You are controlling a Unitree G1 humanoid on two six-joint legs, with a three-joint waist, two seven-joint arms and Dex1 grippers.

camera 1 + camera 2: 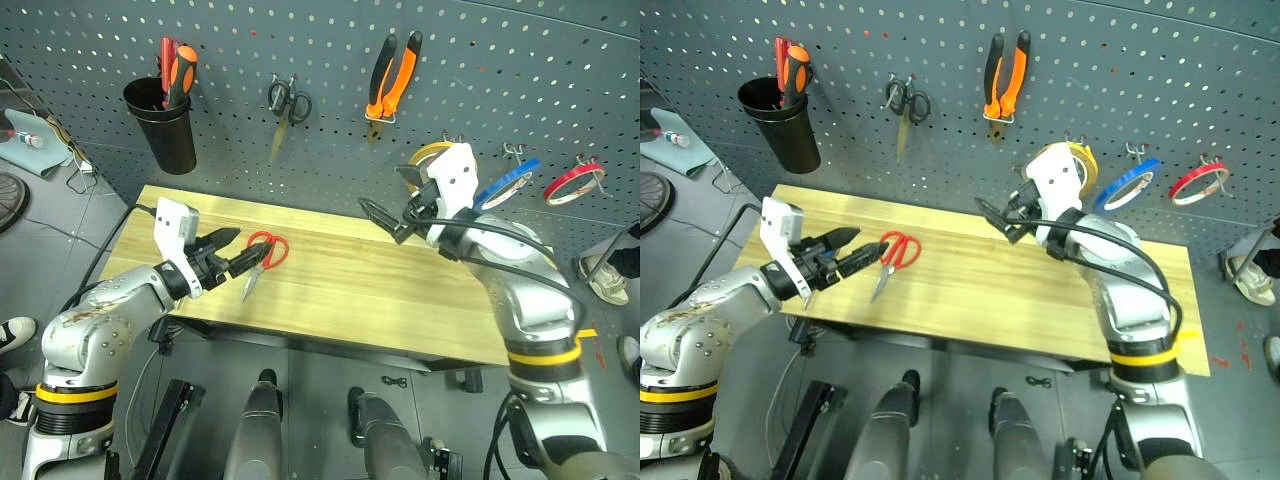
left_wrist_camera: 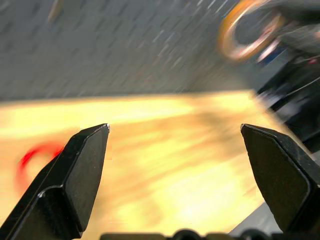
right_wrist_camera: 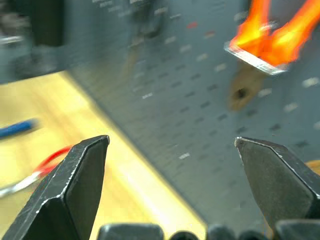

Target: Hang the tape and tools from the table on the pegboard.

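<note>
While working down from the largest thing, begin with the pegboard (image 1: pixel 300 40). Already carries the orange-and-black pliers (image 1: pixel 392 75) on a hook, high and near the middle. Carries the tan tape (image 1: pixel 432 152) on a hook too, just behind the right wrist, next to a blue tape ring (image 1: pixel 508 183) and a red tape ring (image 1: pixel 573 182). Holds as well a black cup (image 1: pixel 165 125) of screwdrivers and the small black scissors (image 1: pixel 287 105), none of them part of the job.

Next, the tabletop (image 1: pixel 400 290). Bears the red-handled scissors (image 1: pixel 262 258) toward its left end, loops nearer the board, blades angled toward the front edge. Seems to bear a blurred blue-handled screwdriver (image 3: pixel 15 128) too, glimpsed in the right wrist view beyond the scissors; cannot place it more closely.

Then the left pincer (image 1: pixel 248 248): spread wide, empty, well above the wood and just beside the scissors. Then the right pincer (image 1: pixel 385 222): equally wide and empty, up near the tabletop's back edge, in front of the board.

Judging by looks, expect the scissors to be light, stiff and slick along the steel, lying flat with little to get under. Best to pinch across the pivot, where blades meet red loops, leaving one loop free for a hook. Likely to skate on the wood if nudged, and to swing if held by one loop. Expect the screwdriver to be light and prone to rolling; take it across the handle.
</note>
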